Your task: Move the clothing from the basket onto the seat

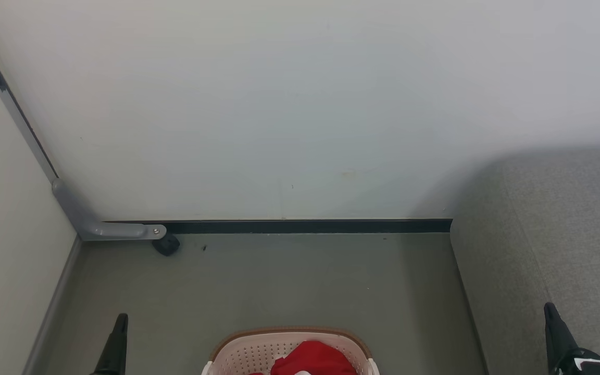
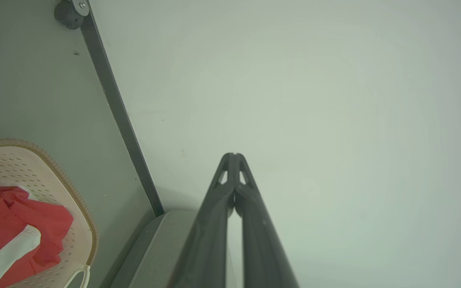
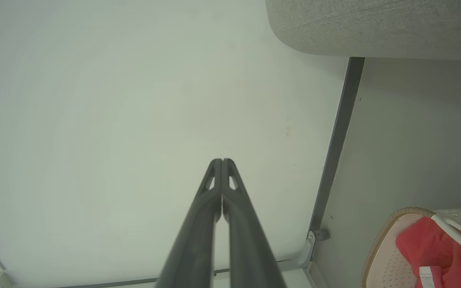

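Red clothing (image 1: 313, 358) lay heaped in the basket (image 1: 240, 355), on the floor (image 1: 300, 281) straight ahead | seat (image 1: 565, 234) stood right of it, near | left gripper (image 1: 122, 317) and right gripper (image 1: 549, 308) were pinched closed, empty | step judged: first reach; jaws should open before descending on the heap's crest, biting deep fabric.

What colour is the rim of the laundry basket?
Brown, woven-looking rim on the cream basket; clearest in the left wrist view.
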`<state>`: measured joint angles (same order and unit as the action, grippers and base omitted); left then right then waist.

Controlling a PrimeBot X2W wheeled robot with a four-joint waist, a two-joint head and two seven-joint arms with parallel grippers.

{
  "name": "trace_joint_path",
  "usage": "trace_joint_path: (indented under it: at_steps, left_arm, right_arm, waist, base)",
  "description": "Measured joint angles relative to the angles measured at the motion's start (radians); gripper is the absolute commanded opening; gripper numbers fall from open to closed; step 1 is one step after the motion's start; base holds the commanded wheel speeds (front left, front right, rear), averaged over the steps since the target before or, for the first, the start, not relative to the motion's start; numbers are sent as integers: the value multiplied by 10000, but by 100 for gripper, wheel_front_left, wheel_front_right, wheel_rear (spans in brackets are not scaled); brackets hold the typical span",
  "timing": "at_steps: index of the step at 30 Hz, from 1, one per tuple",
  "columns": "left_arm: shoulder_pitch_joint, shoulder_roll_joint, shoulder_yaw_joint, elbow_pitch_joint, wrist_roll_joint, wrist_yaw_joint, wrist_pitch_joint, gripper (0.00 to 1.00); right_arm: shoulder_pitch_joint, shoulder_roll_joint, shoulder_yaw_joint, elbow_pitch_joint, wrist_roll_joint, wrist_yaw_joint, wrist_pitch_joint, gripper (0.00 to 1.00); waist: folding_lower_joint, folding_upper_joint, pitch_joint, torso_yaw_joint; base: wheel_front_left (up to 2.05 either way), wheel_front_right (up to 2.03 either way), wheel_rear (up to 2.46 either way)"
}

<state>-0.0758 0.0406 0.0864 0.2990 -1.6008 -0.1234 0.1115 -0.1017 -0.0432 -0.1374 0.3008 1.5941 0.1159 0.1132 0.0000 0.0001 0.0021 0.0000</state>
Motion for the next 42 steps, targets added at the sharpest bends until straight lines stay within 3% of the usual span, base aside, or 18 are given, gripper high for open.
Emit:
trace_joint_path:
  at_steps: [33, 34, 42]
  left_arm:
    - [0, -2, 0, 0, 2, 0, 0, 0]
    - [6, -6, -4, 17, 2, 2, 0, 100]
    - [371, -100, -38, 343, 0, 15, -92, 100]
  right_arm:
    - [0, 0, 0, -2, 0, 0, 0, 0]
    - [2, 4, 2, 17, 0, -2, 0, 100]
    - [326, 144, 50, 307, -10, -23, -82, 100]
  waist:
    - [0, 0, 0, 0]
    - [0, 0, 0, 0]
    - [0, 0, 3, -1]
  base:
    - [0, 0, 0]
    - [0, 0, 0]
    - [0, 0, 0]
